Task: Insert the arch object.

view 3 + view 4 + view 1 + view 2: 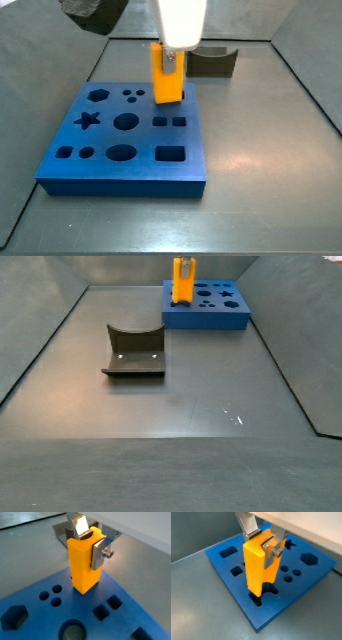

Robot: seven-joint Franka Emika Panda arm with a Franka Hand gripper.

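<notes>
In a wrist view the end effector has its silver fingers closed on the upper part of the arch, which hangs upright below them; its lower end is at the surface of the blue board, near the board's edge and just beside three round holes.

In a wrist view from the opposite side, the end effector carries the arch with its foot just off a dark slot in the board — insertion looks not yet begun. My guess is the next move calls for lining the arch up with the slot, then a straight push down, keeping the piece vertical so it does not jam.

In a side view the arch stands under the end effector at the board's far edge; the dark fixture sits just behind.

In a side view from afar, board and arch sit at the far end of a bare grey table with sloping walls — the fixture is well apart, nearer the camera.
</notes>
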